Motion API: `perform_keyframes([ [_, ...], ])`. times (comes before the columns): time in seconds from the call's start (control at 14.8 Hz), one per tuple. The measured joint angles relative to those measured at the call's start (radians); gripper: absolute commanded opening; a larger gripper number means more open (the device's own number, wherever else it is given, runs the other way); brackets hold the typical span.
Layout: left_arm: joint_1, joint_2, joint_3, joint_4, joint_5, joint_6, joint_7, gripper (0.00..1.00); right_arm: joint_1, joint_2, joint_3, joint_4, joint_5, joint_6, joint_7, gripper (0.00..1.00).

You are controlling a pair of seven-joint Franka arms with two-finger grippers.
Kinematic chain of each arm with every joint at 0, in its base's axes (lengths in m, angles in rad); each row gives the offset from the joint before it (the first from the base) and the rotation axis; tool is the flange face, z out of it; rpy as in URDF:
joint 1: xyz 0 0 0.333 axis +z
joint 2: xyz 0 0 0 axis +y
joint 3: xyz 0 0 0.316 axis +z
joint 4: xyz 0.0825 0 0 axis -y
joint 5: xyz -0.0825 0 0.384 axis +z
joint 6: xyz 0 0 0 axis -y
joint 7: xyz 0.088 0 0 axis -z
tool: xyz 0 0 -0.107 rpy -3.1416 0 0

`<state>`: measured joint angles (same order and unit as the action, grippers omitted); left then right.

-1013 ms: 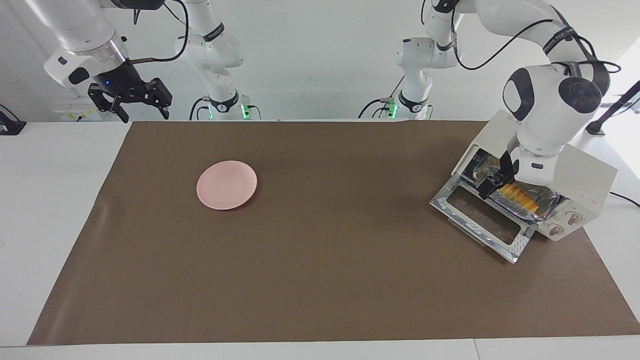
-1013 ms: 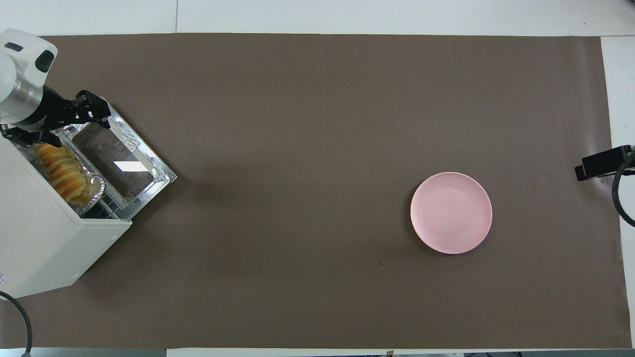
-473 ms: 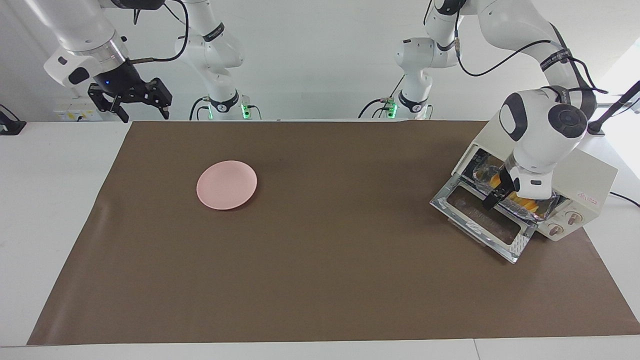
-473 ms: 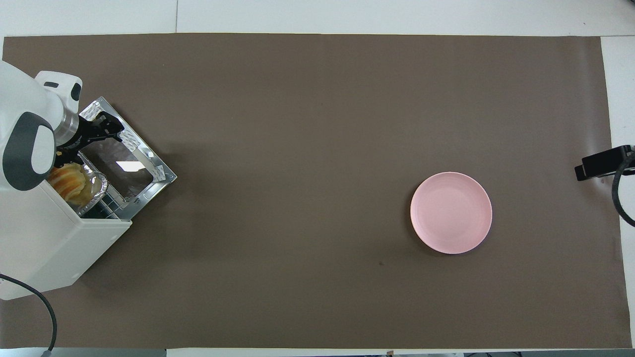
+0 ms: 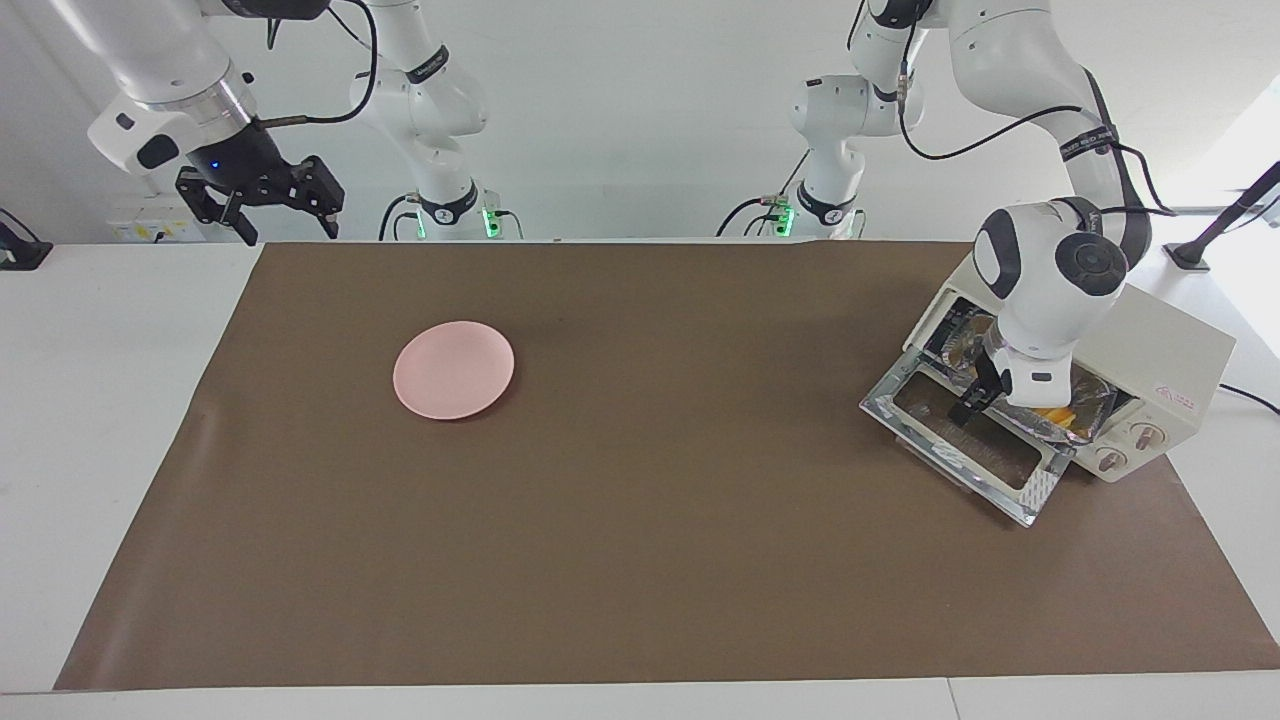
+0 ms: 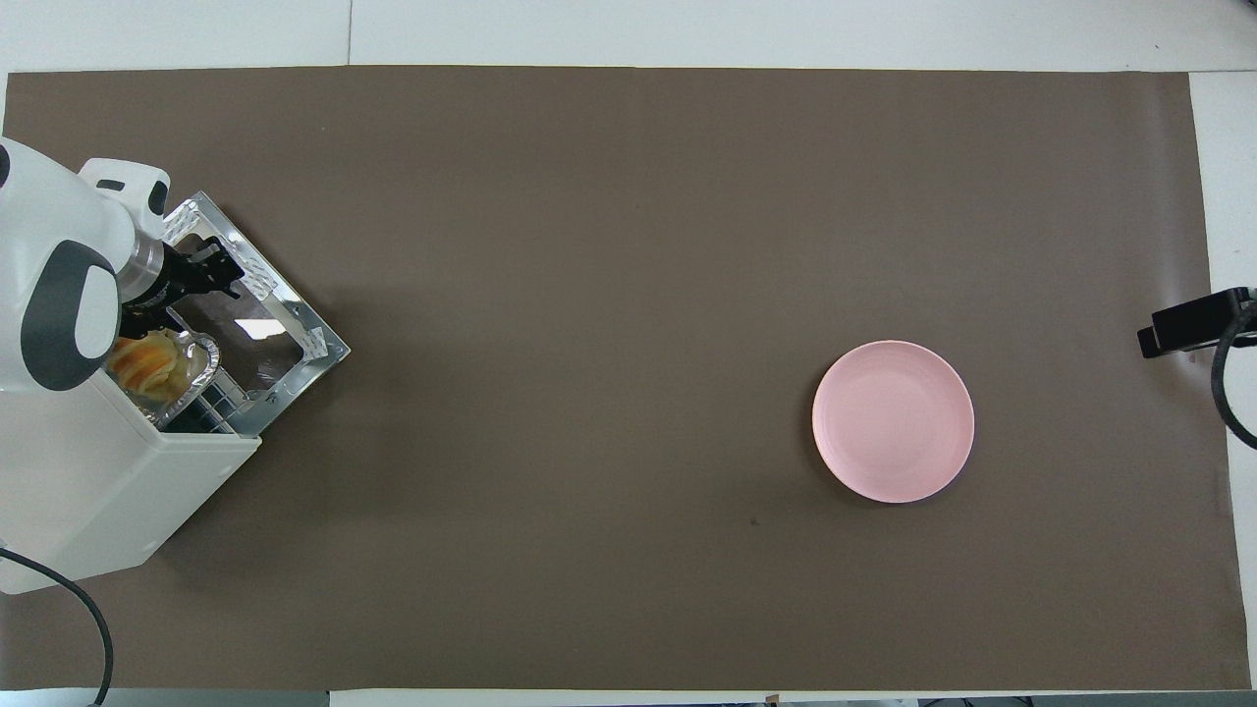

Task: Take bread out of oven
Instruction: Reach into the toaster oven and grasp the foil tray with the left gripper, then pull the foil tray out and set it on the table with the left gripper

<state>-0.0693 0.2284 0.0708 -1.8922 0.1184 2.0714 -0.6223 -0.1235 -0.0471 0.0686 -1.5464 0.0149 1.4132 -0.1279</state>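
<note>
Facing view: I have left gripper (image 5: 985,397) down at oven (image 5: 1160,350) mouth, over dropped door; grip unreadable. Bread (image 5: 1062,411) sits in foil tray (image 6: 193,361) on rack, for reach. Right gripper (image 5: 285,205) waits spread above table corner, plate (image 5: 454,369) ready.

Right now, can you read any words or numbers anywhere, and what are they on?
Small red logo on the oven, beside its knobs: too small to read.
Dark band with pale lettering on the left arm: too small to read.
Nothing is written on the pink plate.
</note>
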Motion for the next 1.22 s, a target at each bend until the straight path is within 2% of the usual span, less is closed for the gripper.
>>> perform_keyframes([
  [0.34,0.001,-0.008,-0.004,-0.001,0.001,-0.002,0.001,0.00,0.000,0.000,0.001,0.000,0.000,0.000,0.000,1.00],
  [0.47,-0.034,-0.008,-0.016,0.016,0.001,0.001,0.009,0.00,0.000,0.000,0.001,0.000,0.000,0.000,0.000,1.00],
  [0.68,-0.210,-0.004,-0.029,0.074,-0.022,0.005,0.001,0.00,0.000,-0.006,0.001,0.000,0.000,0.000,0.000,1.00],
  [0.95,-0.518,0.005,-0.037,0.114,-0.066,0.009,-0.033,0.00,0.000,-0.011,0.001,0.000,0.000,0.000,0.000,1.00],
  [1.08,-0.618,0.013,-0.037,0.118,-0.078,0.035,-0.042,0.00,0.000,-0.011,0.001,0.000,0.000,0.000,0.000,1.00],
  [1.22,-0.667,0.042,-0.036,0.118,-0.081,0.053,-0.041,0.00,0.000,-0.011,0.000,0.000,0.000,0.000,0.000,1.00],
])
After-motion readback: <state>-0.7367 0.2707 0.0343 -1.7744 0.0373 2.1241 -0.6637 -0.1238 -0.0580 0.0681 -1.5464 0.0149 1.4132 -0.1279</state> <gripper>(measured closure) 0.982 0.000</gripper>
